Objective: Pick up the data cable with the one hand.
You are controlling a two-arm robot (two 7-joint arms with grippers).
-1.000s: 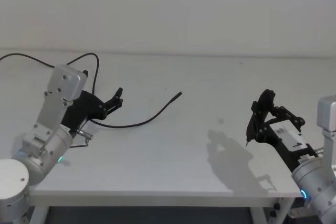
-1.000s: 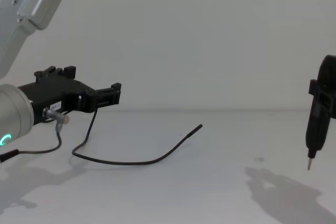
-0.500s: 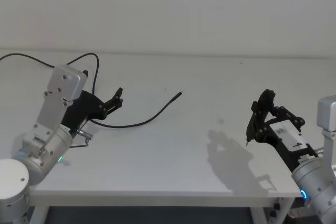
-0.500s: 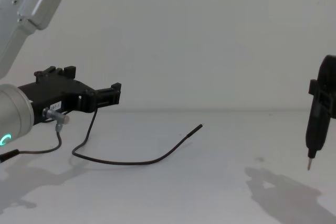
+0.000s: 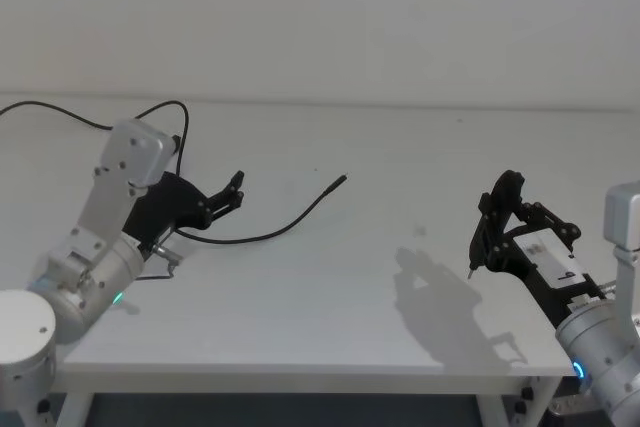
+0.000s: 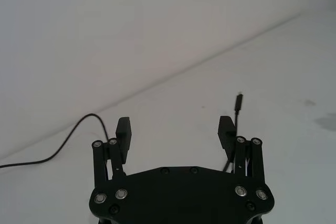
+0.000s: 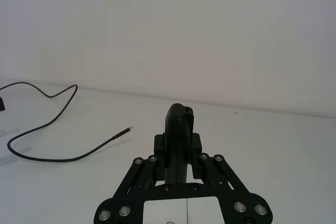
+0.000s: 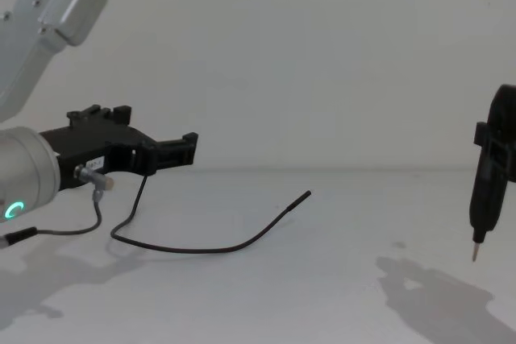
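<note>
Two left pincer [image 6: 175, 127] fingers [image 6: 123, 131] spread, wrist view; data cable [image 6: 238, 101] beyond.

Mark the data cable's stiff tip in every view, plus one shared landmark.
Head view: data cable's tip, mid-frame, right of the open left gripper.
Chest view: tip at centre, right of that gripper.
Left wrist view: tip just past one finger of the left gripper.
Right wrist view: tip a short way left of the right gripper, shut on the pen-shaped tool.
Landmark: the left gripper, beside the cable's bend.
</note>
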